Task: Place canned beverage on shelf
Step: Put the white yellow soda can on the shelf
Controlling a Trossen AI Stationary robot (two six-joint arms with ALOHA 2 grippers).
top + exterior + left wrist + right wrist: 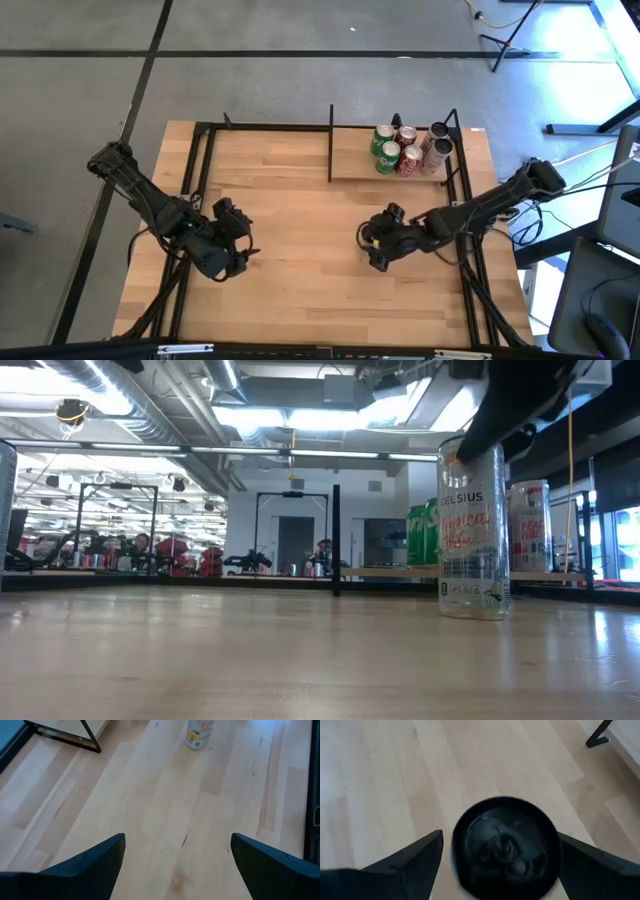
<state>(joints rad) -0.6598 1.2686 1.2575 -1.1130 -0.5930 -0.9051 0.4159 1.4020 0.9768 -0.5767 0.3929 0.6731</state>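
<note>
A pale Celsius can stands upright on its base on the tabletop, right of centre. It also shows in the left wrist view. My right gripper is over it, open and pointing down. Its fingers stand on either side of the can's dark top. In the low view the gripper reaches down to the can's top. My left gripper is open and empty over the table's left half, and its fingers show in its own wrist view. The shelf is at the far right. My right gripper comes at the can from above, one finger on each side of the top rim. I cannot tell whether the fingers touch the rim. The can stands upright on the table.
Several cans, green and red-and-white, stand on the right part of the shelf, and its left part is bare board. A black post marks the shelf's left end. Black frame bars run along the table's left and far edges.
</note>
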